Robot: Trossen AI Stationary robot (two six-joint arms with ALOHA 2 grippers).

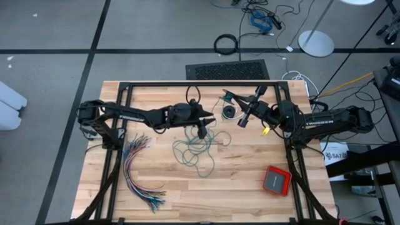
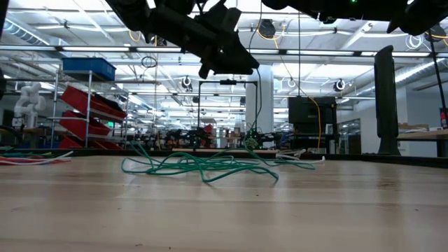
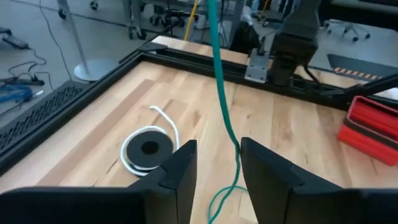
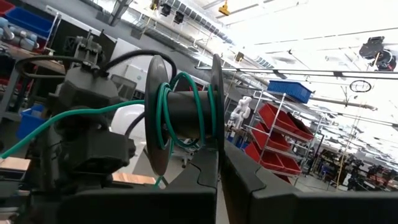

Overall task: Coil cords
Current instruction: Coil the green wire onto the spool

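So we've got the left hand hanging above the middle of the desk, fingers partly spread with the teal-green cord running up between them; we can't tell if the pads actually touch it. Most of that cord sits in a loose messy tangle on the wood just below centre in the high view, and one strand climbs away toward the top of the left wrist view. Over on the right, the right hand is held up off the desk, pressed together on a small dark spool that has a few green turns wound on it. A black spool of white cord lies flat with its white tail curling off, near the top middle of the desk between the two hands. A fanned bundle of coloured wires sits lower left, and a red box lower right.
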